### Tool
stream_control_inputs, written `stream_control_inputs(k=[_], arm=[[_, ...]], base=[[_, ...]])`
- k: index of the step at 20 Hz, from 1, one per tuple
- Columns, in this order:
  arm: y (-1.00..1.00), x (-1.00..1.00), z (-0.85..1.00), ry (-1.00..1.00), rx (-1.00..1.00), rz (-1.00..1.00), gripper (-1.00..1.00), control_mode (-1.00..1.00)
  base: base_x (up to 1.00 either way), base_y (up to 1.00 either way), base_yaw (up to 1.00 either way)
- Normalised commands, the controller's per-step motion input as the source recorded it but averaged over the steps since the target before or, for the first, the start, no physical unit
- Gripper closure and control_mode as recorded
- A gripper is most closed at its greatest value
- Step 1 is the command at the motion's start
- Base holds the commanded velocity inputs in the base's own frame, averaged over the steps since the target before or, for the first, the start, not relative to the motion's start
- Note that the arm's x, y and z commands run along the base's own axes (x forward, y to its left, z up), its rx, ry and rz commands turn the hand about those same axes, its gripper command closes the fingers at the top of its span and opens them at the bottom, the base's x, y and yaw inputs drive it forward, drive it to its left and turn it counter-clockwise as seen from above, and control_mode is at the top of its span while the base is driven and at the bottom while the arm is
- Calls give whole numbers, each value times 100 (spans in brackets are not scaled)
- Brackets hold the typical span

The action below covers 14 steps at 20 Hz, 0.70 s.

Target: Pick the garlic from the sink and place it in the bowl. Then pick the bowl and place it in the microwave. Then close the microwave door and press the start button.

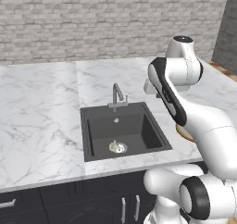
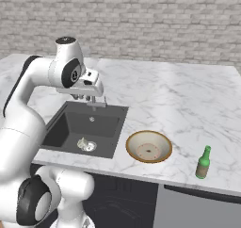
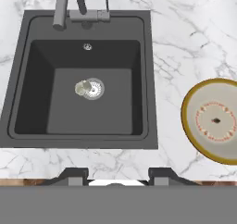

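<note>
1. Left base view: the sink (image 1: pixel 124 131) is set in the marble surface (image 1: pixel 41 121), with a thin faucet (image 1: pixel 117 96) at its back edge. The garlic (image 1: pixel 113 146) lies on the basin floor, touching the left side of the steel drain (image 1: pixel 119 148). The white arm (image 1: pixel 185 102) rises at lower right and hides most of the bowl (image 1: pixel 184 134) (only a sliver of tan rim shows, right of the sink).
2. Right base view: the end effector (image 2: pixel 83 98) hangs above the back edge of the sink (image 2: pixel 84 128), well clear of the basin floor and just beside the faucet (image 2: pixel 96 102); its fingers are too small here to tell their spread. The garlic (image 2: pixel 82 142) sits at the drain (image 2: pixel 89 146). The bowl (image 2: pixel 148 146) stands upright on the surface (image 2: pixel 179 100) just right of the sink, nothing inside it. A green bottle (image 2: pixel 203 162) stands upright farther right, near the front edge.
3. Hand view: looks straight down. The end effector (image 3: pixel 118 174) shows its two finger tips (image 3: pixel 74 176) apart, nothing between them. The garlic (image 3: pixel 83 88) rests against the drain (image 3: pixel 94 89) in the middle of the sink (image 3: pixel 28 79). The bowl (image 3: pixel 214 120) is cut off by the right edge, apart from the sink on the surface (image 3: pixel 185 38).
</note>
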Motion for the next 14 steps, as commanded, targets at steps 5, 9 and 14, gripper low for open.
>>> stream_control_inputs(k=[5,9,14], arm=[[0,-19,-18,5,-1,0,-100,-100],[35,-64,-65,5,0,0,-100,-100],[31,-42,-89,0,7,4,-100,-100]], base=[[0,0,0],[0,0,0],[0,0,0]])
